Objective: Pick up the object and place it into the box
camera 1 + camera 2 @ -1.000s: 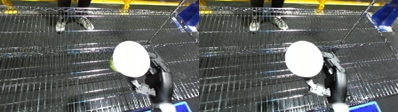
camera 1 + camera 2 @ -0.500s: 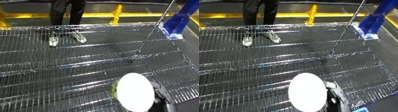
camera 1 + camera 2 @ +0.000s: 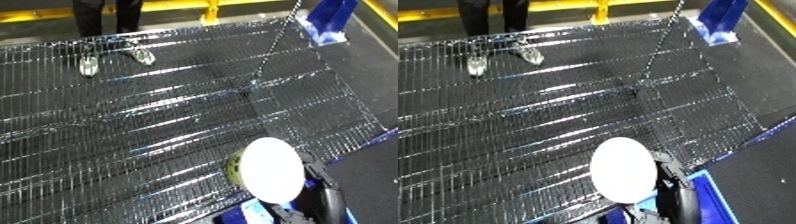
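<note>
A: Where was the round white plate-like disc [image 3: 623, 169]?

B: Held upright in the black right hand [image 3: 667, 186], fingers curled round its edge, above the blue bin [image 3: 713, 196].

A: Handling?

B: Probably light, stiff, slick; rim grip suited.

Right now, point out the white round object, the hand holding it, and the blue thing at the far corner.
white round object [image 3: 273, 170]: left eye view, centre of its white face.
right hand [image 3: 668, 176]: right eye view, black fingers at the object's edge.
blue thing [image 3: 330, 17]: left eye view, its upright blue side.
</note>
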Robot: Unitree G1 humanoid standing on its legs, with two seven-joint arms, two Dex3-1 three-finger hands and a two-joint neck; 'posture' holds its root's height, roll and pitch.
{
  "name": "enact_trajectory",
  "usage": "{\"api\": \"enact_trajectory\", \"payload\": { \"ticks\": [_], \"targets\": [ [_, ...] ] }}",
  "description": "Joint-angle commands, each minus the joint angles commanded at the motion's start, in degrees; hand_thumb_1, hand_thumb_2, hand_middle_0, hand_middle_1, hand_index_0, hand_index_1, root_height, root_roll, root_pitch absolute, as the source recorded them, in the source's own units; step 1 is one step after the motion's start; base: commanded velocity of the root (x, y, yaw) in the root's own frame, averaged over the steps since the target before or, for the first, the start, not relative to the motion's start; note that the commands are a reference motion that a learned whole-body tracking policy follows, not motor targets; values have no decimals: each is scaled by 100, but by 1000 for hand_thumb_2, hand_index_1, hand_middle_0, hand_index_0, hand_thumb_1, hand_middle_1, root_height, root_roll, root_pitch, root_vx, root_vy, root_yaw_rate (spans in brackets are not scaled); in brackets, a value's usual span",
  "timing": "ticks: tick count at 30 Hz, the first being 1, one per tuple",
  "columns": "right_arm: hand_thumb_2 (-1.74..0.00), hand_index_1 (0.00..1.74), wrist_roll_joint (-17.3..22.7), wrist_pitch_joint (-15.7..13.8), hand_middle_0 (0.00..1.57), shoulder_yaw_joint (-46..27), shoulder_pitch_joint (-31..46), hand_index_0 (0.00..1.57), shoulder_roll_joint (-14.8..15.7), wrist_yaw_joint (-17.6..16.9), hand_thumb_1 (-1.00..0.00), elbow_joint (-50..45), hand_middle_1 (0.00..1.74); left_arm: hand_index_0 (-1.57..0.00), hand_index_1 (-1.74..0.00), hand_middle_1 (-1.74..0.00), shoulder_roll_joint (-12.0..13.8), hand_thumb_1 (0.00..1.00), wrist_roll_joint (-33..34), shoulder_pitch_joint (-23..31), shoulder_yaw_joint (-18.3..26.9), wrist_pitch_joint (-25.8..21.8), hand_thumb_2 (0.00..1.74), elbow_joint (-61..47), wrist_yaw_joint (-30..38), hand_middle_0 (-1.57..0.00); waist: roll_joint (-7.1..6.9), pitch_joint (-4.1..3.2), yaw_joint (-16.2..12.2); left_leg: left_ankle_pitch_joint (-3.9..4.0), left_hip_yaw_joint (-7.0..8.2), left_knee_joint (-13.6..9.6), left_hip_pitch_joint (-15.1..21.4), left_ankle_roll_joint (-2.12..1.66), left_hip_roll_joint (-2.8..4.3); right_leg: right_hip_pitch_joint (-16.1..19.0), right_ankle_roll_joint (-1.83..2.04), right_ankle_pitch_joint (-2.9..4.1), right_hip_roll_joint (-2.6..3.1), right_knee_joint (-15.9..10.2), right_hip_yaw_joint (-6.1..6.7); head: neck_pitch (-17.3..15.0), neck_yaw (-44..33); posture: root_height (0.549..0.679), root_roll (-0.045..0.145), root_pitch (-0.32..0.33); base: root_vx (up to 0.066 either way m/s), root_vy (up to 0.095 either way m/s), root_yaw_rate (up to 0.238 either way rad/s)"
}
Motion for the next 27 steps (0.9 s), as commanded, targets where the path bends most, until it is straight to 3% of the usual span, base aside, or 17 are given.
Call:
{"api": "enact_trajectory", "payload": {
  "ticks": [5,12,18,27],
  "targets": [
    [-1740,1740,121,-73,1570,-34,205,1570,37,-84,-1000,185,1740,-1570,-1740,-1740,-21,1000,-33,53,-8,7,1740,114,-7,-1570,12,-33,-72,-32,76,-125,257,4,47,206,42,21,-31,-157,50,-68,246,659,58,16,25,23,-116],
    [-1740,1740,279,-173,1570,-369,576,1570,-63,-338,-1000,258,1740,-1570,-1740,-1740,-57,1000,-58,213,35,-20,1740,224,-143,-1570,125,-109,-300,-8,261,-336,471,-8,57,277,79,107,-35,-396,127,137,762,663,65,21,-35,42,-177],
    [-1740,1740,457,-341,1570,-810,849,1570,-222,-411,-1000,586,1740,-1570,-1740,-1740,-137,1000,-114,190,24,-168,1740,455,-294,-1570,306,-136,-598,58,415,-524,636,-62,53,290,96,126,-9,-497,252,437,1170,664,71,23,-38,71,-215],
    [-1740,1740,1332,-775,1570,-1376,1214,1570,-363,-523,-1000,1873,1740,-1570,-1740,-1740,-194,1000,-135,34,-42,-294,1740,657,-444,-1570,453,-152,-859,49,543,-513,657,-138,53,238,102,124,-7,-503,331,836,1720,664,80,28,-33,16,-64]
  ]
}}
